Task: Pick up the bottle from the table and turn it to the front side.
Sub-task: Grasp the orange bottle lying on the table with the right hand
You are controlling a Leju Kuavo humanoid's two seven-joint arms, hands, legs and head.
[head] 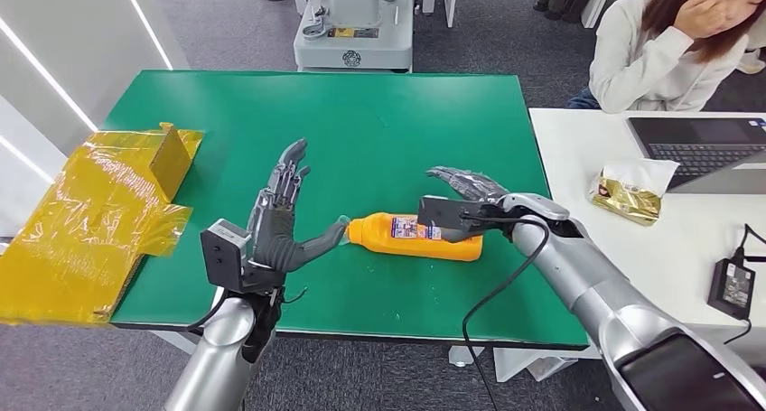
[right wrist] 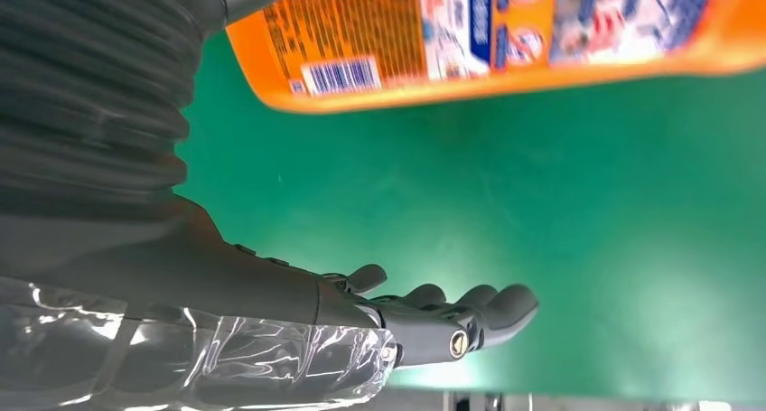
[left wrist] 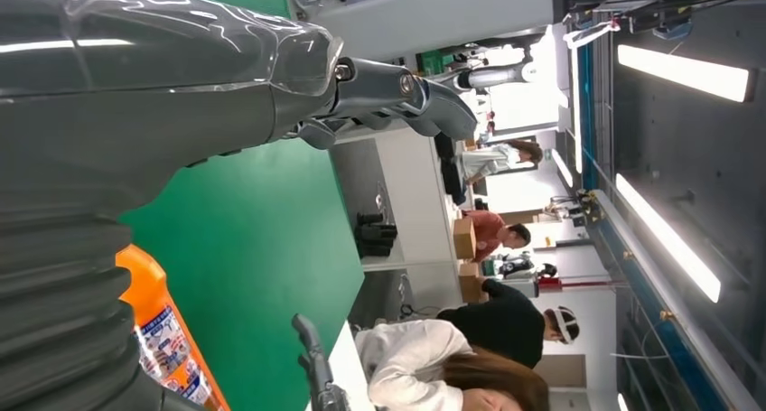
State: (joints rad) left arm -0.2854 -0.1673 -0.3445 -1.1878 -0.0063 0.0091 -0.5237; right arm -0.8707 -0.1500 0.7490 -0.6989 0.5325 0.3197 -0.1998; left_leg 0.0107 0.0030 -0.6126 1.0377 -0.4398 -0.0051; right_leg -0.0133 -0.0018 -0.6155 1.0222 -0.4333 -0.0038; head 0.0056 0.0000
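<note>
Left hand [head: 275,226] sitting open, fingers spread upward, thumb tip just beside bottle cap, grasping nothing. Bottle [head: 415,236] lying on its side on green table [head: 361,113], near front edge, not yet lifted; pickup and turn both remaining. Long axis running left-right, cap pointing toward left hand. Right hand [head: 465,194] hovering open over base end, not gripping.
</note>
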